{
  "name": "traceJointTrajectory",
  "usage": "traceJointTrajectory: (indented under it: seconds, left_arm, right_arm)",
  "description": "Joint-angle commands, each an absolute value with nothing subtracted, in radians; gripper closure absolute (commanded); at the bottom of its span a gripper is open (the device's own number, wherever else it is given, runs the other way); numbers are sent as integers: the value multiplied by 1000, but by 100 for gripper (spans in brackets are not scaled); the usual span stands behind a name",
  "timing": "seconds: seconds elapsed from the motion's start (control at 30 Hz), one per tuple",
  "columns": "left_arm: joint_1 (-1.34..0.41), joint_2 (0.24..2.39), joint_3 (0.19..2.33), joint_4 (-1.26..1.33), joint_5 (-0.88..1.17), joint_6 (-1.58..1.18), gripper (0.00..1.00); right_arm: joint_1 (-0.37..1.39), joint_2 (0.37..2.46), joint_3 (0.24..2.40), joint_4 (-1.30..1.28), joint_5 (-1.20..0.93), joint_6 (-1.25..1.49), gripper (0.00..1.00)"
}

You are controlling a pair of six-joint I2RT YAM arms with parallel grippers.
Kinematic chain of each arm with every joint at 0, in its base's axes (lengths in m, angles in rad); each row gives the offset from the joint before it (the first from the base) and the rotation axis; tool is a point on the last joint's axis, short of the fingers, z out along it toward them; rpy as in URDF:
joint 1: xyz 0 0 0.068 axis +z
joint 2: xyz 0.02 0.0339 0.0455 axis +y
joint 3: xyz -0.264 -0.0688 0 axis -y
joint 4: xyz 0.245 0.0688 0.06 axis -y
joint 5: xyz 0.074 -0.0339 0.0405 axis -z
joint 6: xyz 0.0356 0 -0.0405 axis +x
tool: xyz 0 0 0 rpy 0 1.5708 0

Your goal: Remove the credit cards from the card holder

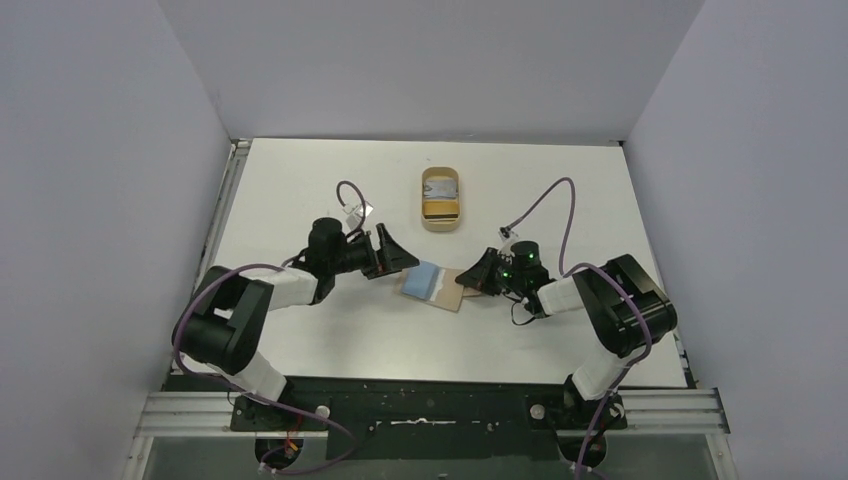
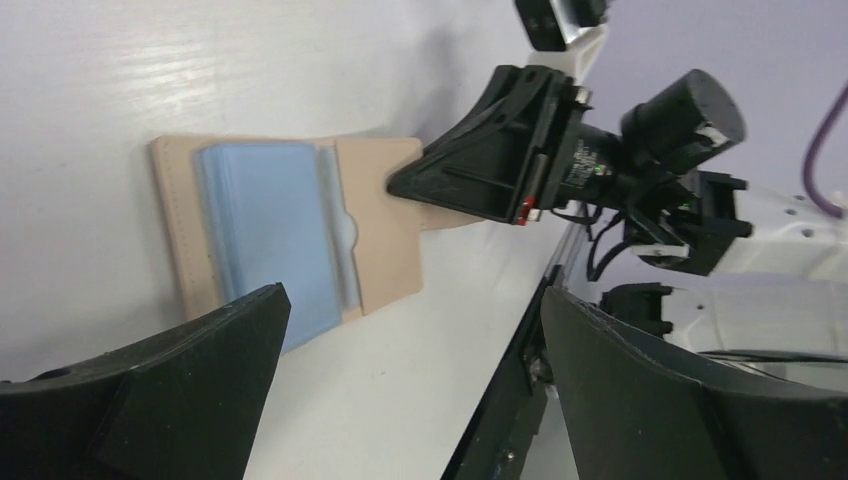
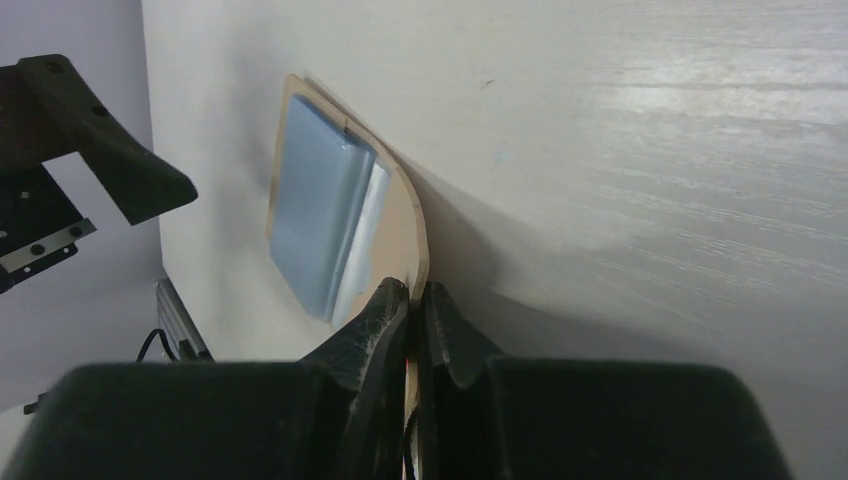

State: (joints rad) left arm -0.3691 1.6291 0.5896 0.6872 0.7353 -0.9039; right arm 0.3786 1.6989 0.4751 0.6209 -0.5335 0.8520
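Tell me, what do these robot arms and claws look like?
The left arm and right arm pair chunky black joints with white links. The left gripper and right gripper are black, with two wedge-shaped fingers each. Purple cables loop beside both arms; green lights glow on the right wrist.

light fell evenly from overhead, bright enough to wash the white table [image 1: 330, 330] pale. streaked glare lay on its surface in both wrist views. a soft shadow spread beside the card holder [image 3: 410, 230] in the right wrist view. the fingers [image 2: 180, 400] of the left gripper [image 2: 415, 295] sat dark and blurred up close; the overhead view was sharp.
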Motion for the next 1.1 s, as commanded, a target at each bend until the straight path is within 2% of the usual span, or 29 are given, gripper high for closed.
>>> traceJointTrajectory:
  seconds: [0.0, 0.27, 0.47, 0.67, 0.9, 0.97, 1.07]
  left_arm:
    - [-373, 1545, 685, 296, 599, -673, 3]
    - [-347, 1639, 673, 334, 554, -758, 3]
    - [-357, 1682, 663, 345, 504, -784, 3]
    - [-366, 1738, 641, 421, 490, -836, 3]
    - [-379, 1776, 601, 564, 531, -932, 8]
    - [-383, 1777, 593, 597, 552, -956, 10]
    - [-385, 1762, 572, 634, 564, -992, 21]
  right_arm:
    - [356, 1726, 472, 784, -616, 855, 100]
    - [315, 1872, 457, 1130, -753, 1027, 100]
    - [304, 2026, 465, 1488, -823, 1220, 100]
    - [304, 2038, 477, 1480, -831, 1222, 100]
    - [304, 2025, 486, 1424, -831, 1197, 100]
    - [305, 2026, 489, 1418, -831, 1194, 100]
    - [304, 2029, 493, 1414, -831, 1192, 100]
